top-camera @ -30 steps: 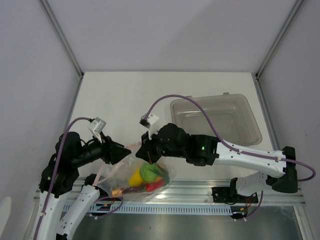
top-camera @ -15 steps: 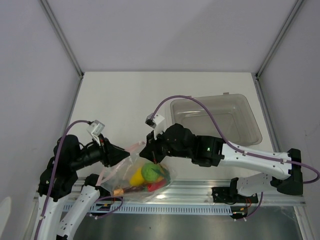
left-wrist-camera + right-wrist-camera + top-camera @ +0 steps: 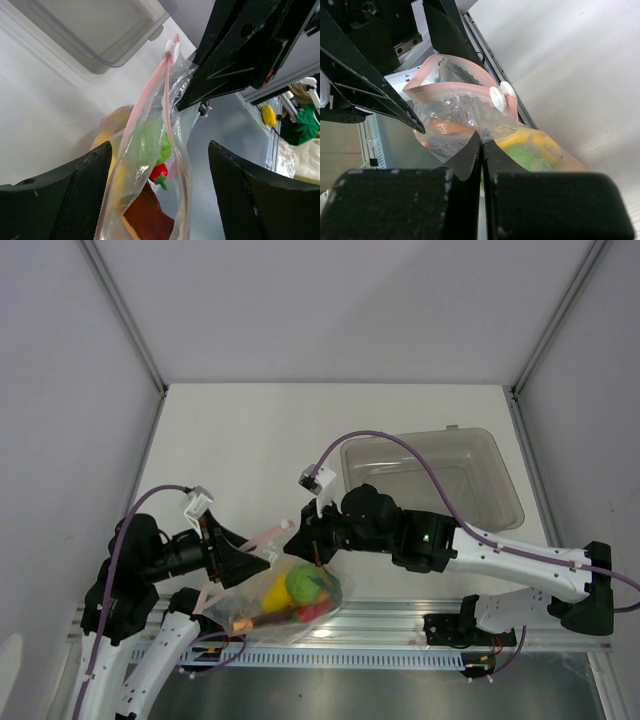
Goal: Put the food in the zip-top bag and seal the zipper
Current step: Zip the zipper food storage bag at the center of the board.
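Since all the toy produce that can be seen, among it a green round fruit and a yellow-orange fruit, is already inside the clear crinkly plastic zip-top bag, only the sealing is judged to be left. The bag is found low and left of centre in the top view, at the near edge of the white table and over the metal rail.

The thin pinkish-red zipper strip is seen in the left wrist view as two bands, spread apart at the bottom of the frame and brought together at a small white round tab near the top. Its long axis is thus laid straight away from the left claw, whose fingers are spread wide on either side of it without contact. In the top view the same strip is run from lower left to upper right.

The far end is held by the right claw, whose fingers are pressed together on the bag's film just below the tab. The unsealed stretch is nearer the left arm, so the next closing is expected to be made there, square across the strip. A skewed pinch could leave the bands mismatched.

A grey translucent rigid bin is set well apart at the right.
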### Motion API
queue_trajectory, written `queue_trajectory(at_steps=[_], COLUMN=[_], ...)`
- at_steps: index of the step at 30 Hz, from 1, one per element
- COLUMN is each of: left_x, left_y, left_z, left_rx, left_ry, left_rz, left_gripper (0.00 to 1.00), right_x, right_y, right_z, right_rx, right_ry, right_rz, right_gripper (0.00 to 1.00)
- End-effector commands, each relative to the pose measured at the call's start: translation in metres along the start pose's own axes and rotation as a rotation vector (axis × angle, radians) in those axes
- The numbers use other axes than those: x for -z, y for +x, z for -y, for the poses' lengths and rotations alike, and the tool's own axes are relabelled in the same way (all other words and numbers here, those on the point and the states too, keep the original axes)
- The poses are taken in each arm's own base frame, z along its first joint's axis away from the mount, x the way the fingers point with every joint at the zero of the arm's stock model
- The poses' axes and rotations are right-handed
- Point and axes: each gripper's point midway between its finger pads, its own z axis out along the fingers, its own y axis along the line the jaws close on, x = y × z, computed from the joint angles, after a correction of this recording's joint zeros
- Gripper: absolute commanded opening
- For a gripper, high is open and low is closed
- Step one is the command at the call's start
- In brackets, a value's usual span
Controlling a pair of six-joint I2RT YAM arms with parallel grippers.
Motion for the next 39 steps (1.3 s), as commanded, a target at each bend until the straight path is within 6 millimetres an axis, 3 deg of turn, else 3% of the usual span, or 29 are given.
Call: queue_trajectory(at_steps=[1,5,7,8,9,11,12,14,17,18,20,22,29,30,31,35,39], left_x=[-0.004,-0.007,-0.009,-0.01,-0.011,-0.013,-0.013,-0.012,-0.011,-0.01,-0.01,-0.01,-0.01,-0.01,-0.009,-0.006,-0.002], left_y=[0.002,0.006,0.006,0.008,0.008,0.01,0.011,0.012,0.011,0.011,0.011,0.012,0.012,0.013,0.013,0.013,0.013], left_z=[0.012,0.014,0.009,0.005,0.003,-0.004,-0.005,-0.003,-0.001,-0.001,0.0,0.0,0.01,0.012,0.014,0.023,0.031], left_rx=[-0.001,0.022,0.03,0.052,0.056,0.078,0.084,0.076,0.068,0.065,0.066,0.067,0.074,0.075,0.074,0.052,0.031], left_ry=[0.103,0.149,0.124,0.105,0.091,0.066,0.063,0.068,0.069,0.07,0.07,0.074,0.148,0.161,0.169,0.212,0.253], left_rz=[-0.009,-0.021,-0.017,-0.031,-0.035,-0.051,-0.056,-0.053,-0.041,-0.039,-0.038,-0.038,-0.032,-0.037,-0.036,-0.033,-0.025], left_gripper=[0.81,0.81,0.73,0.65,0.46,0.25,0.21,0.13,0.08,0.08,0.05,0.01,0.0,0.0,0.01,0.01,0.01], right_x=[0.013,0.01,0.01,0.01,0.011,0.012,0.013,0.015,0.021,0.026,0.032,0.04,0.045,0.043,0.043,0.043,0.047], right_y=[-0.034,-0.033,-0.032,-0.031,-0.031,-0.028,-0.025,-0.023,-0.02,-0.019,-0.022,-0.024,-0.023,-0.023,-0.019,-0.021,-0.018], right_z=[-0.016,-0.011,-0.013,-0.013,-0.013,-0.009,-0.004,0.006,0.023,0.028,0.035,0.039,0.05,0.036,0.039,0.012,-0.01], right_rx=[-0.016,-0.027,-0.026,-0.026,-0.017,-0.003,0.012,0.031,0.084,0.093,0.117,0.142,0.139,0.15,0.15,0.191,0.219], right_ry=[-0.063,-0.047,-0.062,-0.064,-0.063,-0.046,-0.025,0.021,0.094,0.115,0.16,0.174,0.091,-0.008,-0.04,-0.243,-0.391], right_rz=[0.13,0.118,0.112,0.111,0.107,0.102,0.088,0.085,0.07,0.062,0.076,0.083,0.063,0.062,0.055,0.073,0.056], right_gripper=[0.0,0.0,0.0,0.0,0.0,0.02,0.13,0.2,0.45,0.73,0.99,0.99,0.99,0.97,0.95,0.76,0.67])
